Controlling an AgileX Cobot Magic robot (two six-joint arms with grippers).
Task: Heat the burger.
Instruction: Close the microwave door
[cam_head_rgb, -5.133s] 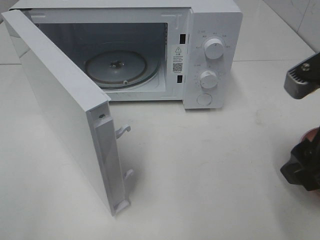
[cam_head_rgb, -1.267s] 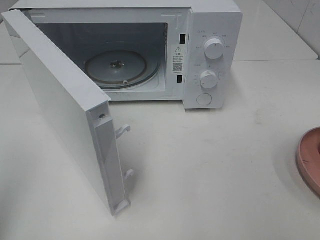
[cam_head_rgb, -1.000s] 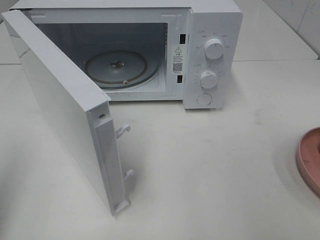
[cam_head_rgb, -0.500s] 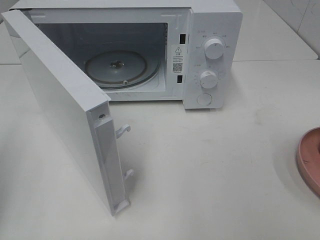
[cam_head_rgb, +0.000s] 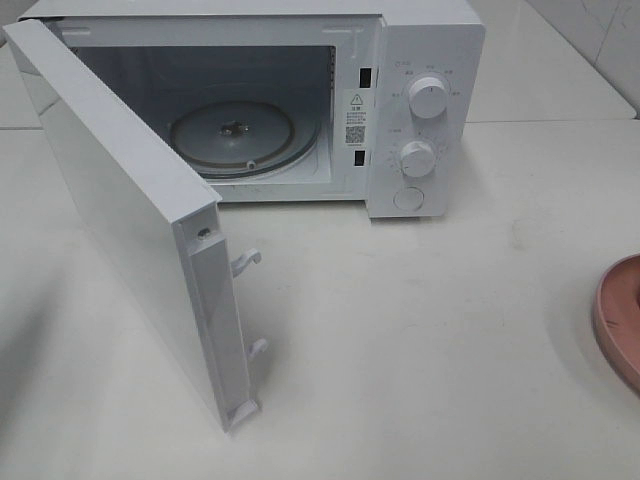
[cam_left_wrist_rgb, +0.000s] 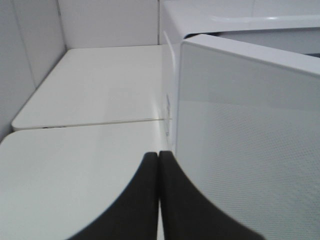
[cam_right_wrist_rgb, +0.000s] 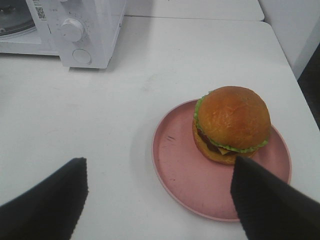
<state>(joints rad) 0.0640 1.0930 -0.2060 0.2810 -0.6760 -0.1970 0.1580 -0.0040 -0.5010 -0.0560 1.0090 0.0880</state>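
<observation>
One microwave (cam_head_rgb: 300, 100) fills the upper left and centre of the high view, its single door (cam_head_rgb: 130, 220) swung wide toward the lower left; inside sits one round glass turntable (cam_head_rgb: 235, 135); on the control panel there are two dials (cam_head_rgb: 428, 97), one above the other, and one round button (cam_head_rgb: 408, 198) beneath them; two white latch hooks (cam_head_rgb: 245, 262) stick out of the door's free edge.

There is one burger (cam_right_wrist_rgb: 231, 122), with a domed brown bun and a green lettuce edge; it rests on the one pink plate (cam_right_wrist_rgb: 185, 170), toward the plate's upper right in the right wrist view, on the white table (cam_head_rgb: 420, 340); in the high view only a sliver of that plate shows, cut off by the right edge, and the burger is out of frame there.

Neither arm appears in the high view. The left gripper (cam_left_wrist_rgb: 159, 165) is clenched, its two dark fingers pressed together with nothing between them, just beside the outer face of the door. The right gripper (cam_right_wrist_rgb: 157, 197) is released, its two fingers spread wide at the lower corners of its view, holding nothing; the right finger (cam_right_wrist_rgb: 270, 200) overlaps the plate's edge, so part of the rim is hidden; whether it touches cannot be told.
</observation>
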